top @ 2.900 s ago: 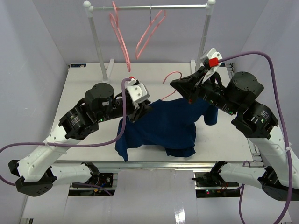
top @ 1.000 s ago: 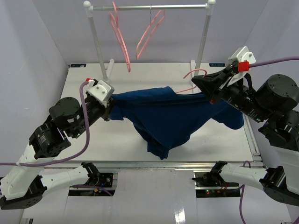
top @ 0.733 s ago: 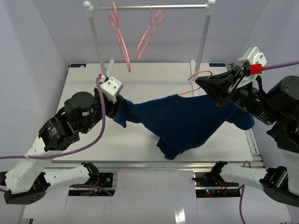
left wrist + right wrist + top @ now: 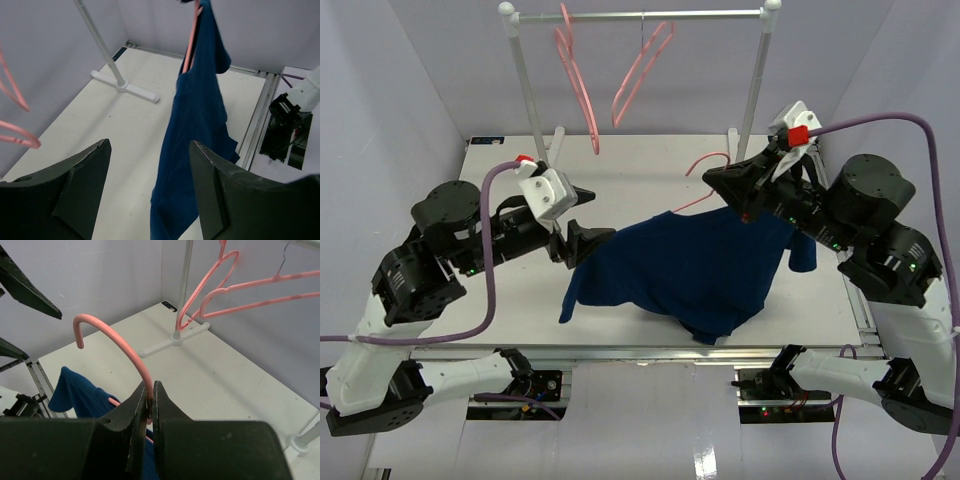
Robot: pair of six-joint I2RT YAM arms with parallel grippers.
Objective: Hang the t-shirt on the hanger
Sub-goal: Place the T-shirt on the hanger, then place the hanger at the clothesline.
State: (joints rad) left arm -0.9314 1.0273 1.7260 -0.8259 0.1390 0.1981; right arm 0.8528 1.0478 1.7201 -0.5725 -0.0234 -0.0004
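**Fingers of my left gripper (image 4: pixel 590 215) spread and empty; my right gripper (image 4: pixel 150 386) pinched on the hanger (image 4: pixel 116 337)**

Top view: my right gripper holds the pink hanger just below its hook, above the right half of the white table (image 4: pixel 650 160). The navy t-shirt (image 4: pixel 670 270) hangs from that hanger. Its upper edge is lifted at my right gripper, and its lower folds hang in the air above the table towards the near edge. My left gripper hovers just beside the shirt's left corner with its jaws apart, touching no cloth.

Left wrist view: the shirt (image 4: pixel 197 115) drops in a narrow, bunched column from the pink wire, between my two dark fingers (image 4: pixel 75 190).

Right wrist view: my jaws are closed on the wire, with blue cloth directly beneath them.

Step in hand, as I judge it: dressing the hanger. One side seems to be carried, but how far the wire sits inside the neck is hidden.

Next move, as I judge it: my left fingers must take the slack left shoulder and draw it over the hanger's free end. The rail (image 4: pixel 640 15), where two like hangers (image 4: pixel 640 65) wait, comes after that.
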